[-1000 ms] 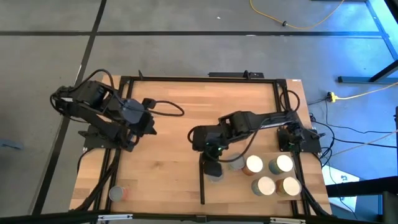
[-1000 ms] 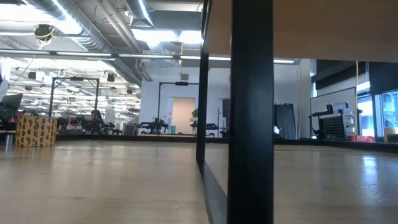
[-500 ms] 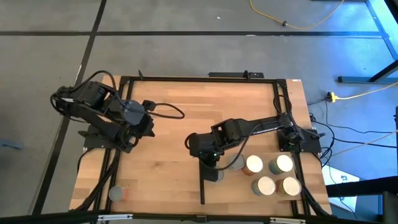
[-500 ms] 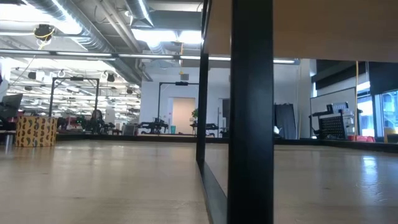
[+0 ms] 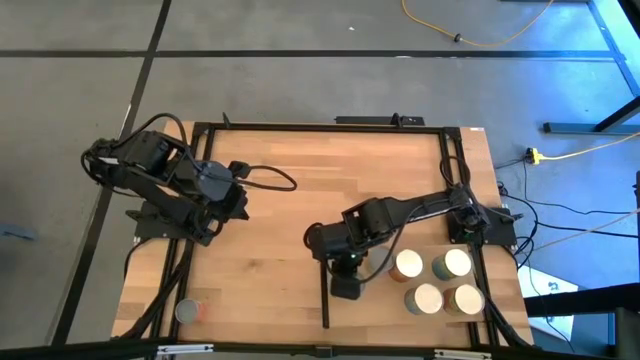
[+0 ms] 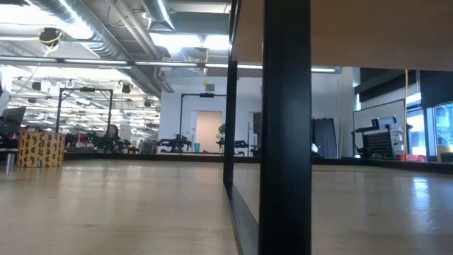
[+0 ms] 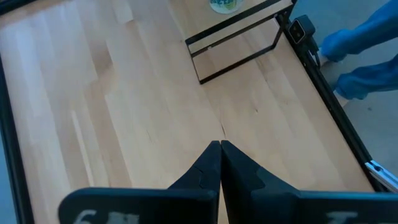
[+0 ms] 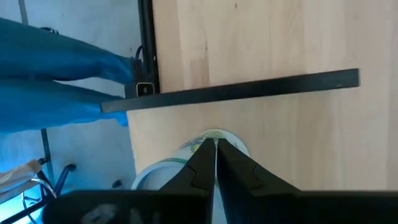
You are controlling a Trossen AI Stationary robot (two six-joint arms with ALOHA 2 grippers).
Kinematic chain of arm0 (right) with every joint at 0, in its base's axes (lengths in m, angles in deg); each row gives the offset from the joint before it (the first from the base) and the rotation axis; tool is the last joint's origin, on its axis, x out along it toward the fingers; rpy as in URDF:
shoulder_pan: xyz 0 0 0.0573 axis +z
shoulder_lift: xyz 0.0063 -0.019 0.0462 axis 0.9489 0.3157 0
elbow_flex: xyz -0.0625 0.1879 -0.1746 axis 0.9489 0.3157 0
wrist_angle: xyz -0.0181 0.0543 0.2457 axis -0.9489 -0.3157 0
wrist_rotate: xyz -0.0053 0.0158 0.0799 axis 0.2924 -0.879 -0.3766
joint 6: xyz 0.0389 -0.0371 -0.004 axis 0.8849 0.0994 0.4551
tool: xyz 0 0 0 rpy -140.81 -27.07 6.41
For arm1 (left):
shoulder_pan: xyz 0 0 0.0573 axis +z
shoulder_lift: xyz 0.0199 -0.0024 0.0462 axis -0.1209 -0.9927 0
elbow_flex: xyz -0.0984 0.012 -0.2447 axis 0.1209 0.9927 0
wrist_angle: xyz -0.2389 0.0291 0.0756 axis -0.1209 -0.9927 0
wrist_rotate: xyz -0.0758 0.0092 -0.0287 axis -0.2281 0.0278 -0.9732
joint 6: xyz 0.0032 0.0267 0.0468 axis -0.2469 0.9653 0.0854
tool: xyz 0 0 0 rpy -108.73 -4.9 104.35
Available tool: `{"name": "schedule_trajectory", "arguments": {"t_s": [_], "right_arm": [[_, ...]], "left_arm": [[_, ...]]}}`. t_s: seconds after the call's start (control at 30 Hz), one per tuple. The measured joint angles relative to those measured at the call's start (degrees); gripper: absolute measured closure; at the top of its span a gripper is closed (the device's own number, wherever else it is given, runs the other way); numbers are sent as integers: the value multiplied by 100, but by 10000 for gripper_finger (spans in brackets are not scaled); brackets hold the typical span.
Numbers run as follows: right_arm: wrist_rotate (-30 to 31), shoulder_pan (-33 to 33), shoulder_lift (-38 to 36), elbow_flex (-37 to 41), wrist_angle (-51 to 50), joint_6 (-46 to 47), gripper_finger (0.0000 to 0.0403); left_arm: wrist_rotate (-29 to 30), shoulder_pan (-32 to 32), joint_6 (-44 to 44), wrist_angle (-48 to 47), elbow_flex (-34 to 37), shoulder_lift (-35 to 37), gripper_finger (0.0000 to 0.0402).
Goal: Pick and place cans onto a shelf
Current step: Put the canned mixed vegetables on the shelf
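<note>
Four cans (image 5: 432, 281) with pale round tops stand upright on the shelf (image 5: 372, 312), right of its black strip (image 5: 325, 296). Another can (image 5: 378, 263) shows half hidden under my right arm. My right gripper (image 5: 347, 272) hangs shut, pointing steeply down just right of the strip. In the right wrist view its fingertips (image 8: 215, 144) lie over the top (image 8: 214, 133) of a green-and-white can (image 8: 177, 163). A lone can (image 5: 188, 311) stands at the table's near left corner. My left gripper (image 7: 220, 144) waits shut above bare wood at the left (image 5: 236, 198). My right gripper comes from above, slanting toward the strip, with its shut fingertips (image 8: 209, 149) in front of the green-and-white can's top. The fingers hide the spot, so I cannot tell whether they touch the can.
The shelf's strip (image 8: 249, 86) runs across just beyond the can. Black frame rails edge the table (image 5: 300, 125), and a cable (image 5: 270, 180) loops by the left arm. Someone's blue-clad legs (image 8: 56, 74) stand past the near edge. A black post (image 6: 287, 127) fills the low view.
My right gripper has gone toward the table's near edge and down, and has tipped steeper. It now covers the silver-topped can beside the strip, whose top showed only partly a second ago. The other cans have stayed where they were.
</note>
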State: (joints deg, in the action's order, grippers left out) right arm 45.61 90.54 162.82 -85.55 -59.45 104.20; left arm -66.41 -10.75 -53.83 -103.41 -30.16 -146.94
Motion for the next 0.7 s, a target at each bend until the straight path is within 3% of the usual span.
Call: {"name": "schedule_trajectory", "arguments": {"t_s": [0.7], "right_arm": [[-441, 452, 0, -4, -825, 453, 383]], "left_arm": [[1, 0, -7, 2, 0, -2, 401]]}}
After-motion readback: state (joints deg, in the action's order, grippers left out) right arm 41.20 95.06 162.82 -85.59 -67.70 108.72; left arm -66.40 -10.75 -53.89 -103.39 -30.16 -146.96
